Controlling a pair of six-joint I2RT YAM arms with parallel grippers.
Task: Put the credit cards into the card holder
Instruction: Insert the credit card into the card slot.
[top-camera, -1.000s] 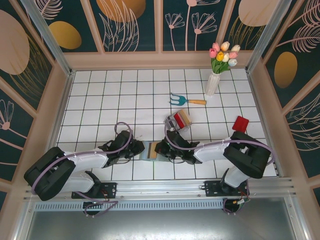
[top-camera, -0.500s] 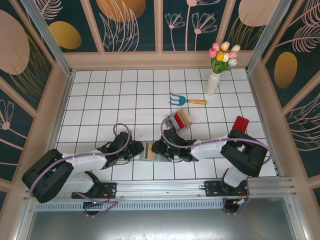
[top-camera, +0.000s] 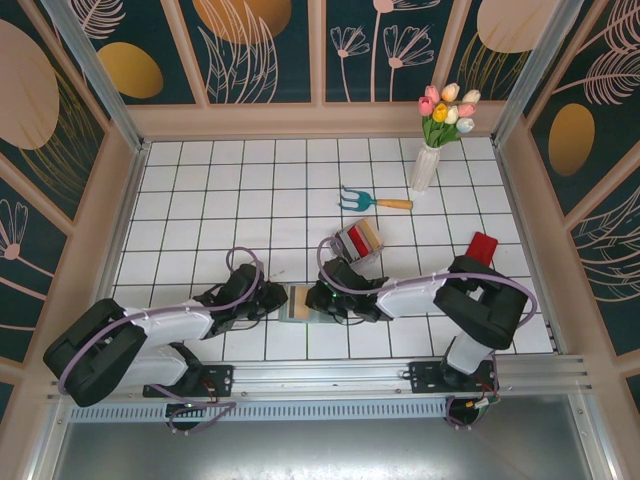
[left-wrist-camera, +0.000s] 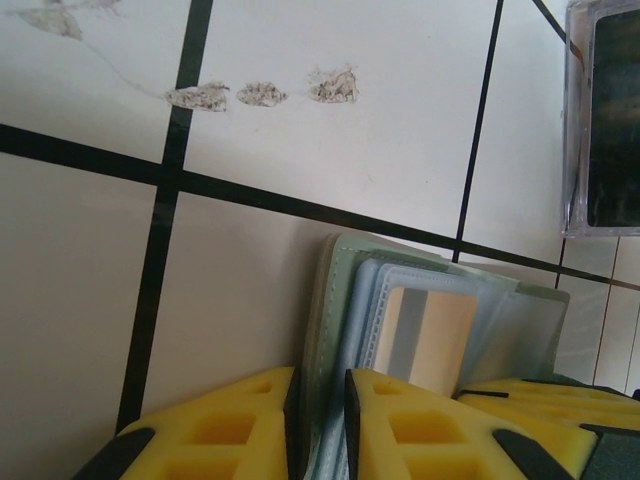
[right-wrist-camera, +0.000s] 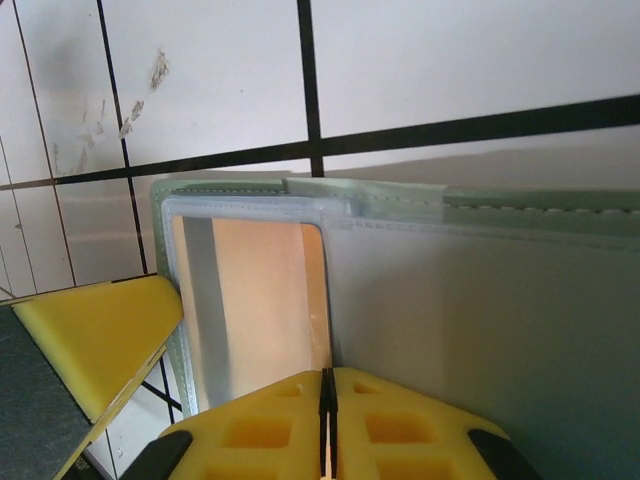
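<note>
Card holder (right-wrist-camera: 480, 320) lies open, its edge clamped by the left gripper (left-wrist-camera: 320, 390); the right gripper (right-wrist-camera: 327, 385) has its jaws together. A tug there could drag out the beige card (right-wrist-camera: 265, 300).

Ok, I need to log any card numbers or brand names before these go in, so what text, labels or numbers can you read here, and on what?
No text can be read in these views.
Beige card in the card holder: a grey stripe, no print visible.
Cards in the clear tray: too small to read.
Red card: too small to tell.
</note>
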